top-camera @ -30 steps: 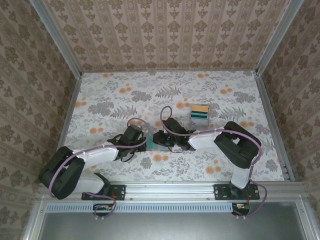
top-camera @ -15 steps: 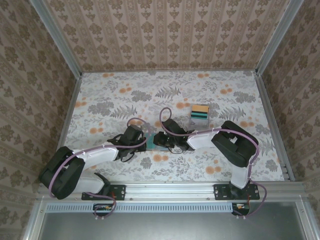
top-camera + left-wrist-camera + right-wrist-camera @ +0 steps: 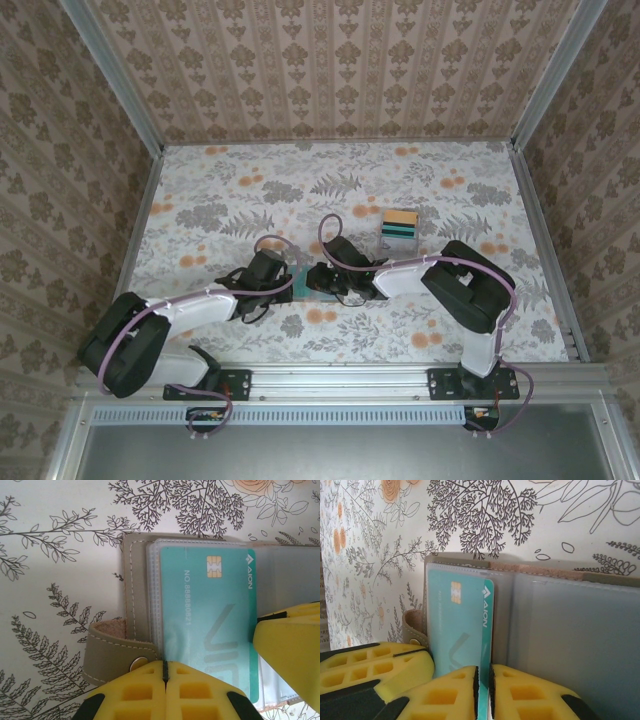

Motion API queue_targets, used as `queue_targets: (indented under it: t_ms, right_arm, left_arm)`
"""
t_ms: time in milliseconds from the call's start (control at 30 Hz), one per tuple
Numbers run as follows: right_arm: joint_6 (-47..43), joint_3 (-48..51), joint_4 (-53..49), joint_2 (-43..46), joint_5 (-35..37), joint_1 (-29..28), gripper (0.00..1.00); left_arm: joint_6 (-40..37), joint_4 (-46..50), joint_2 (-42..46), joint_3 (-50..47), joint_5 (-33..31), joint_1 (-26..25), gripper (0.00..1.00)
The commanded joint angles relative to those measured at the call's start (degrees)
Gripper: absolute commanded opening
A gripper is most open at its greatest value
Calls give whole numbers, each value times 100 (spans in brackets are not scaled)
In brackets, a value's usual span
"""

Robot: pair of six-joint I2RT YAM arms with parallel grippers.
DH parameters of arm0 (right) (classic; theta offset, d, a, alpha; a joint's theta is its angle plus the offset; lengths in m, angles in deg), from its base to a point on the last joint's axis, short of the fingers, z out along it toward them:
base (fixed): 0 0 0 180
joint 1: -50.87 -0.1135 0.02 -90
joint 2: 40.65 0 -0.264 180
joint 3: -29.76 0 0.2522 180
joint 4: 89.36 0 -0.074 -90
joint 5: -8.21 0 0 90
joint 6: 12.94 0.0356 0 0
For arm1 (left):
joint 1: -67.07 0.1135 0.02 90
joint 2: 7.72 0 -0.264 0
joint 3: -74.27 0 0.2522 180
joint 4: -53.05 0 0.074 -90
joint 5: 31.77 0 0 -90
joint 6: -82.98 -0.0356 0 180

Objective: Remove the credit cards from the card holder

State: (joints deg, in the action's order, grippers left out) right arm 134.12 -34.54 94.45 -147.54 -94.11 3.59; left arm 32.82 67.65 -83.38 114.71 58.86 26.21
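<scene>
The card holder (image 3: 306,284) lies open on the table between the two grippers, taupe outside (image 3: 137,580) with grey panels inside (image 3: 570,630). A teal credit card (image 3: 210,610) with a chip sits in the left panel's clear sleeve. My right gripper (image 3: 484,672) is part open around that card's (image 3: 455,625) right edge, which stands up between the pads. My left gripper (image 3: 165,664) is shut, its tips pressed on the holder by the snap strap (image 3: 112,652). Seen from above, the left gripper (image 3: 288,285) and right gripper (image 3: 322,283) meet over the holder.
A clear plastic box (image 3: 399,228) with stacked coloured cards stands just behind and right of the holder. The flower-patterned table (image 3: 230,200) is fenced by patterned walls and metal rails on three sides.
The right arm has edged slightly down over the holder. The left arm and the holder have stayed where they were.
</scene>
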Motion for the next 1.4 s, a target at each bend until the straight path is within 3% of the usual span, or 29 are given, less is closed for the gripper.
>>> queue_targets:
  t_ms: [0,100,200,433,567,700,1367]
  right_arm:
    - [5,-89,95,-151,-210,-53,14]
    - [30,-60,213,-165,-279,-56,11]
    - [54,-58,378,-186,-397,-65,16]
    - [82,-70,493,-235,-519,-66,16]
    - [86,-61,557,-250,-566,-65,11]
    - [110,1,573,-211,-512,-63,0]
    - [254,886,868,466,-201,397,0]
  left_arm:
    - [1,373,-213,-22,192,-83,0]
    - [-19,358,-211,-14,219,-88,0]
    - [-54,350,-213,-5,244,-96,0]
    - [-73,354,-233,15,273,-97,0]
    - [-83,331,-260,24,301,-105,0]
    - [-64,363,-255,31,272,-113,0]
    - [151,771,-263,-5,-63,26,0]
